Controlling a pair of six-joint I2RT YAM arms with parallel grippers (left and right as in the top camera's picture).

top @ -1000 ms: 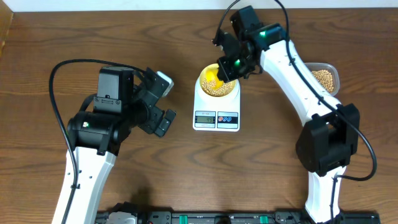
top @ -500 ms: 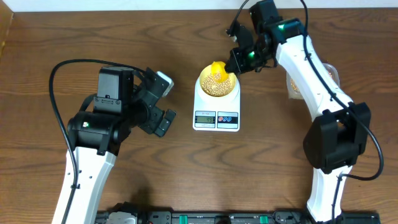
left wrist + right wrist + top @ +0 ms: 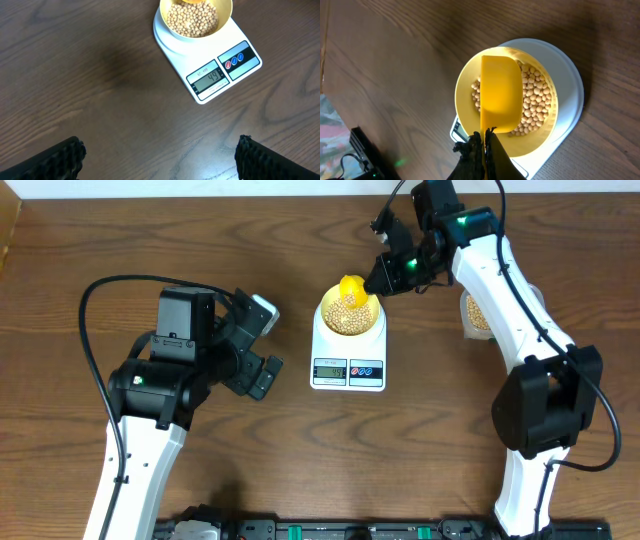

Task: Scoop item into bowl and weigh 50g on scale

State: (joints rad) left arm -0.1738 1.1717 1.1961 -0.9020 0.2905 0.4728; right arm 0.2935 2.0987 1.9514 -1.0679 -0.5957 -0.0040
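The pale yellow bowl [image 3: 349, 315] stands on the white scale [image 3: 348, 352] and holds tan beans [image 3: 350, 320]. My right gripper [image 3: 385, 275] is shut on the handle of a yellow scoop [image 3: 351, 286], held over the bowl's far rim. In the right wrist view the gripper [image 3: 486, 137] holds the scoop [image 3: 501, 92] above the beans [image 3: 537, 95], the bowl [image 3: 465, 85] and the scale [image 3: 567, 75]. My left gripper [image 3: 268, 345] is open and empty, left of the scale. In the left wrist view it [image 3: 160, 150] hovers over bare table; the scale [image 3: 220, 55] display reads 49.
A clear plastic tub [image 3: 474, 312] with more beans sits right of the scale, partly hidden by my right arm. A black rail runs along the table's front edge [image 3: 330, 530].
My right gripper has moved back and to the right with the scoop, from over the bowl's middle to its far rim. The left arm has not moved.
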